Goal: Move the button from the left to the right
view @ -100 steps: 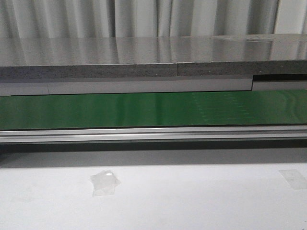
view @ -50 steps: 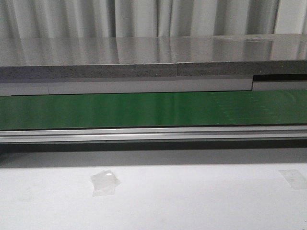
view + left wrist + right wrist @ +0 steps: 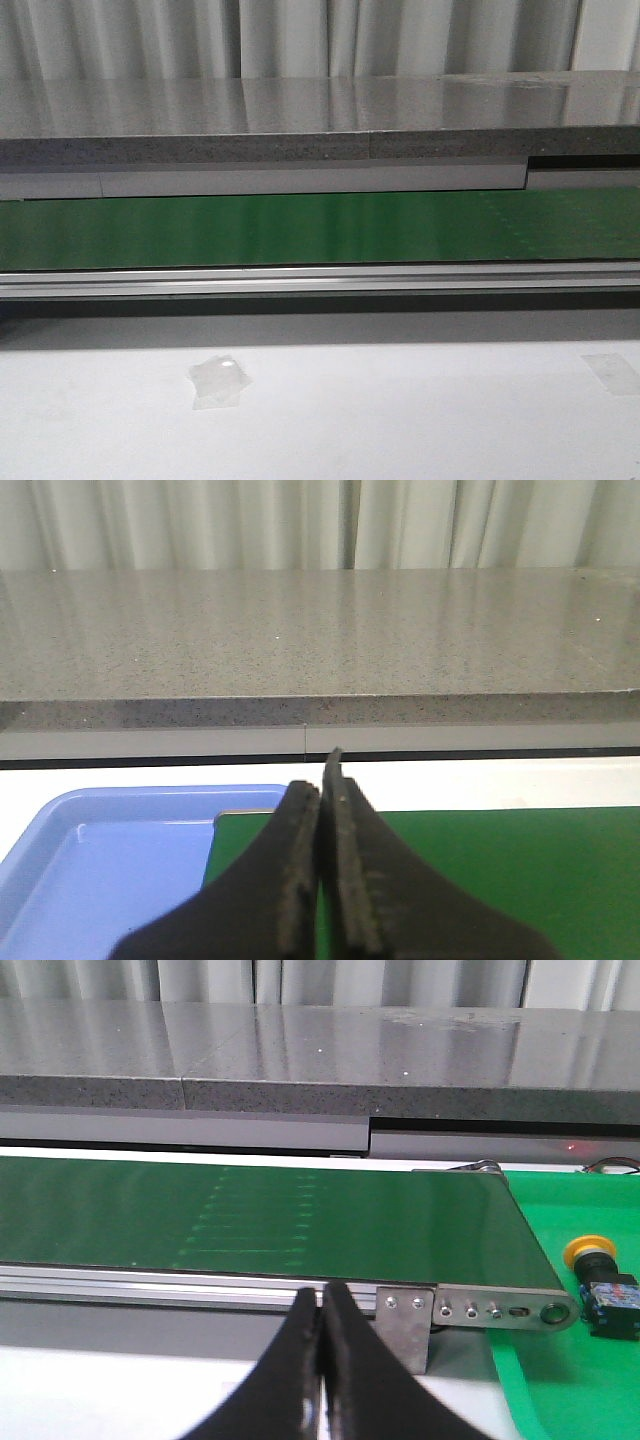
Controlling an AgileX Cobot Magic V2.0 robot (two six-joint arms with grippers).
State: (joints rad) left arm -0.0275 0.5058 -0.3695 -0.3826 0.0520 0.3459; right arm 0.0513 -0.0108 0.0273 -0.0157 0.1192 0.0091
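The button (image 3: 602, 1278), yellow cap on a black body, lies on its side in a green tray (image 3: 590, 1380) beside the conveyor's end, seen only in the right wrist view. My right gripper (image 3: 322, 1295) is shut and empty, in front of the conveyor's aluminium rail, well apart from the button. My left gripper (image 3: 325, 775) is shut and empty over the other end of the green belt (image 3: 480, 870), next to a blue tray (image 3: 110, 860). Neither gripper shows in the front view.
The green conveyor belt (image 3: 320, 228) runs across the front view with an aluminium rail (image 3: 320, 280) before it and a grey stone ledge (image 3: 300, 125) behind. Two tape patches (image 3: 218, 380) lie on the white table. A metal bracket (image 3: 405, 1325) is at the belt's end.
Faint marks on the belt have drifted to the right, so the belt is running. Nothing else has moved.
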